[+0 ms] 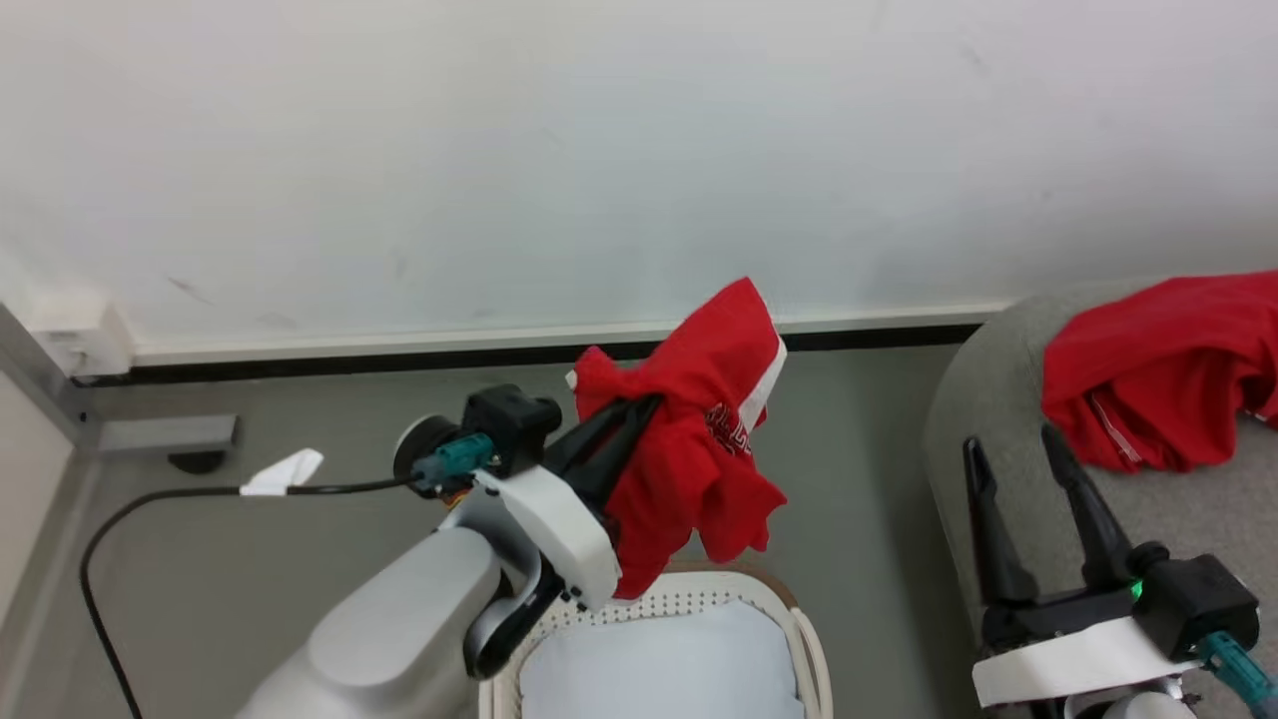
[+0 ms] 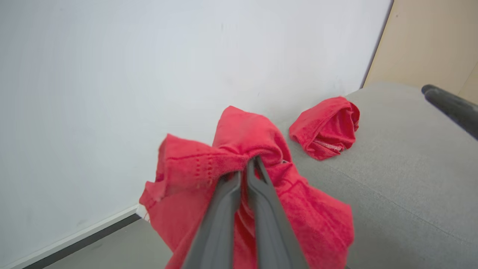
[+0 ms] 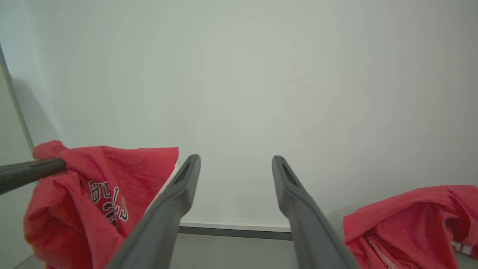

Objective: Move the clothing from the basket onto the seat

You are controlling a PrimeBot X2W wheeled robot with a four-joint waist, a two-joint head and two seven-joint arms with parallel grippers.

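Aloft, left gripper (image 1: pixel 644 407) jaws clamp a bright red fabric garment (image 1: pixel 699 449) above the white perforated plastic basket (image 1: pixel 699 604); right gripper (image 1: pixel 1009 439) jaws gape wide beside another red garment (image 1: pixel 1158 379) on the grey upholstered seat (image 1: pixel 983 394).

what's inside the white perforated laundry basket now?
Inside the white perforated plastic basket a smooth pale surface shows, with no red fabric on it. The pale left forearm covers its left side, and the frame cuts off its near end.

Black-and-white lettering (image 3: pixel 108 203) on the hanging red garment (image 3: pixel 145 168) reads "BULLS" in part — folds hide the rest.
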